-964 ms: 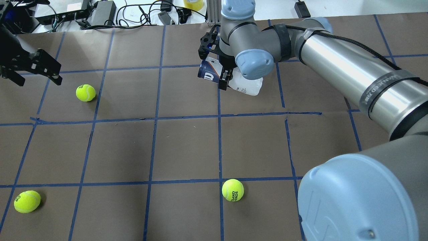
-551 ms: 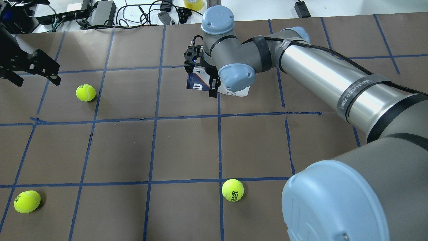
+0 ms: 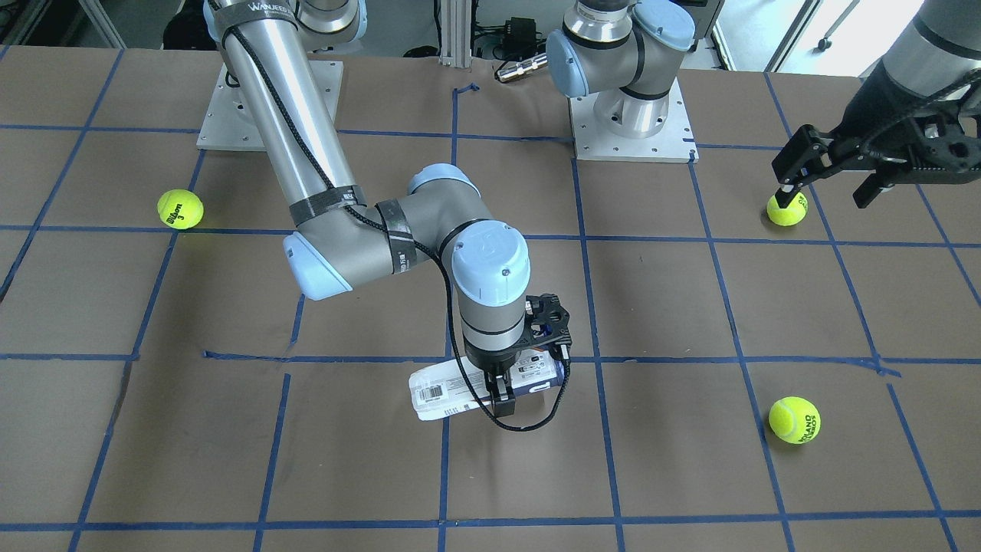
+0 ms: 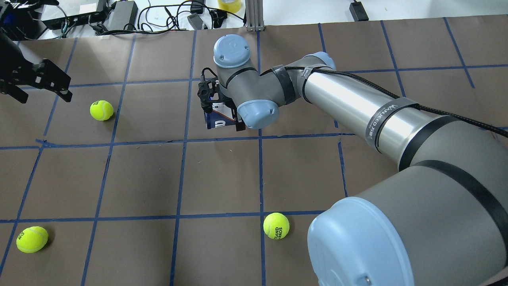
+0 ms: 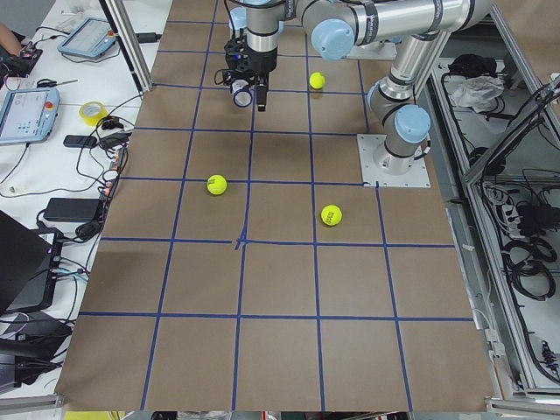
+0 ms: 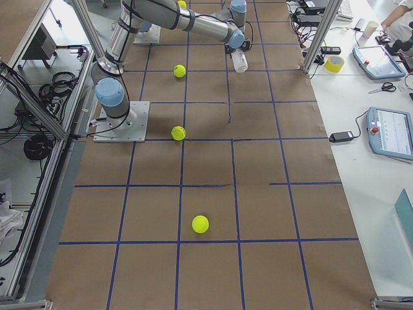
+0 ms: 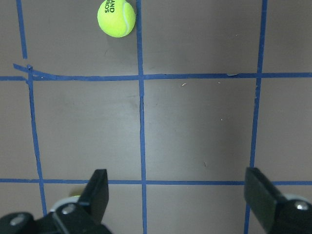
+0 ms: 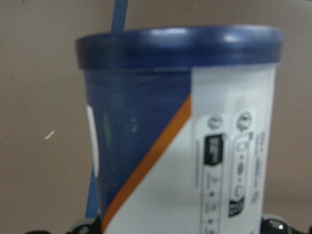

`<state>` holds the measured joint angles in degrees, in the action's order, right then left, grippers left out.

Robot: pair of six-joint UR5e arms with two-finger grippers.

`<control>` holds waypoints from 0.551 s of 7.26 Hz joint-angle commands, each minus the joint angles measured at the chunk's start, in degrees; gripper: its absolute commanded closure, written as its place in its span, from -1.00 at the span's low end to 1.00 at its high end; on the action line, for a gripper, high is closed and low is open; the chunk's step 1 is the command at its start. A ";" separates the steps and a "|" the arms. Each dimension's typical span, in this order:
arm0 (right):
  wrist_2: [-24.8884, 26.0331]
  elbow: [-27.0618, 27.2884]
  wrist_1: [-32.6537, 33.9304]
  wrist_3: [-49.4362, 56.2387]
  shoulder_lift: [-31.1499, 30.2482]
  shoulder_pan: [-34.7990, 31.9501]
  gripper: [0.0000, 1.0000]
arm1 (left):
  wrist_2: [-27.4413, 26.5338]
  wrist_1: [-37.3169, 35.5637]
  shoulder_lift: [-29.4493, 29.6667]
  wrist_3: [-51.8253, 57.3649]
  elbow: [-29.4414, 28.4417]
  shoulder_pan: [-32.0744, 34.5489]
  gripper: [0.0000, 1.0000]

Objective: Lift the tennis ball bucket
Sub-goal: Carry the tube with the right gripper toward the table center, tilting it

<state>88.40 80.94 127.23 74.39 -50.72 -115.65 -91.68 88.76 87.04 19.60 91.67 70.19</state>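
The tennis ball bucket [image 3: 443,395] is a slim white can with a barcode and a navy rim. It lies sideways in my right gripper [image 3: 506,387], which is shut on it near the navy end and holds it just above the table. In the overhead view only its navy end [image 4: 216,121] shows under the right gripper [image 4: 222,117]. The right wrist view is filled by the can [image 8: 195,146]. My left gripper [image 4: 45,95] is open and empty at the far left, and shows open in its wrist view [image 7: 178,195].
Five loose tennis balls lie on the brown gridded table [image 4: 158,178]: one near the left gripper [image 4: 101,110], one front left [image 4: 32,239], one front centre [image 4: 276,225], two on the right. Cables and power bricks [image 4: 119,14] lie beyond the far edge.
My right arm has carried the can to the left and nearer in the overhead view. The left gripper and the balls have not moved.
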 commanded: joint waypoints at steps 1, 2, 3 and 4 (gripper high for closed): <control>0.28 0.00 2.67 -3.27 1.67 -2.64 -0.51 | -0.16 0.01 -0.03 0.09 0.00 0.04 -1.00; 0.89 0.00 2.33 -5.03 1.68 -2.74 -0.51 | -0.16 0.01 -0.03 0.09 0.00 -0.05 -1.00; 1.07 0.00 1.89 -5.04 1.41 -2.83 -0.52 | 0.01 0.01 -0.03 0.00 0.00 0.04 -1.00; 1.07 0.00 1.54 -5.13 1.67 -2.83 -1.00 | 0.28 0.01 -0.03 0.09 0.00 0.04 -1.00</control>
<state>89.32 80.95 129.18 69.66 -49.18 -118.36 -91.67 88.77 87.01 19.65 91.67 70.19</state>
